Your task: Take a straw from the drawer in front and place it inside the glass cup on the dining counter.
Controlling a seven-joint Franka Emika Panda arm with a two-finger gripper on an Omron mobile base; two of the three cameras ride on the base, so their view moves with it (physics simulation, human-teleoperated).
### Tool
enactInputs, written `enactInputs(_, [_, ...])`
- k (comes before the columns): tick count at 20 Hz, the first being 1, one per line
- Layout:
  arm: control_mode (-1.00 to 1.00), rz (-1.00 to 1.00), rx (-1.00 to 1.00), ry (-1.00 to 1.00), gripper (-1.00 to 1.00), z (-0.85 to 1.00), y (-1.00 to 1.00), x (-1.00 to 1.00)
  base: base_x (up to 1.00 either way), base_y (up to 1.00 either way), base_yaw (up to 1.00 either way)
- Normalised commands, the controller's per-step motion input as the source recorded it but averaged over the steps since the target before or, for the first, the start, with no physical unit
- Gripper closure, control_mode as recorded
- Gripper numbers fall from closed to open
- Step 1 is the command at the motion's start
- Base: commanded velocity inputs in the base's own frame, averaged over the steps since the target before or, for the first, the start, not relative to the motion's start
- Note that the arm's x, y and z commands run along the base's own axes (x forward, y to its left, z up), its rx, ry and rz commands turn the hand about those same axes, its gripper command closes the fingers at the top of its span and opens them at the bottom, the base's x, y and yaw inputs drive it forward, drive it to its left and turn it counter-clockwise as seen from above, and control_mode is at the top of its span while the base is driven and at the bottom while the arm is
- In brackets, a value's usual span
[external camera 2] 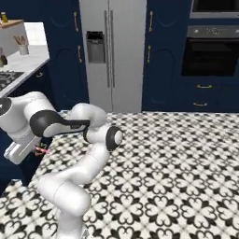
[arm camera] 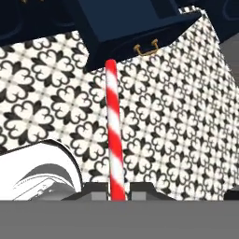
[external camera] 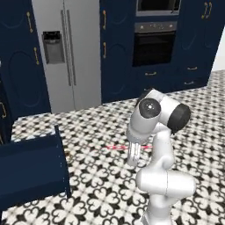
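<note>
My gripper (arm camera: 117, 192) is shut on the straw (arm camera: 113, 121), a thin red-and-white striped stick that runs up from between the two dark fingertips in the hand view. Beyond its far end is the navy drawer (arm camera: 135, 23) with a gold handle. From the left base view the straw (external camera: 116, 147) lies level in the gripper (external camera: 133, 151), above the patterned floor and to the right of the open drawer (external camera: 30, 169). The right base view has the gripper (external camera 2: 33, 150) at the far left, a short pink end of the straw (external camera 2: 43, 150) poking out. The glass cup and the dining counter are out of view.
A grey fridge (external camera: 66, 52) and a built-in oven (external camera: 154, 44) stand among tall navy cabinets at the back. A marbled worktop (external camera 2: 28, 58) with a cooktop and a utensil pot is at the far left. Black-and-white patterned floor (external camera 2: 177, 168) spreads to the right.
</note>
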Motion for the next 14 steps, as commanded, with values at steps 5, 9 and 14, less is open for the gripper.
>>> enactInputs(5, [1.00, 0.00, 0.00, 0.00, 1.00, 0.00, 0.00, 0.00, 0.00, -0.24, -0.61])
enactInputs(9, [1.00, 0.00, 0.00, 0.00, 1.00, 0.00, 0.00, 0.00, 0.00, -0.32, -0.58])
enactInputs(14, [1.00, 0.00, 0.00, 0.00, 1.00, 0.00, 0.00, 0.00, -0.01, -0.32, -0.55])
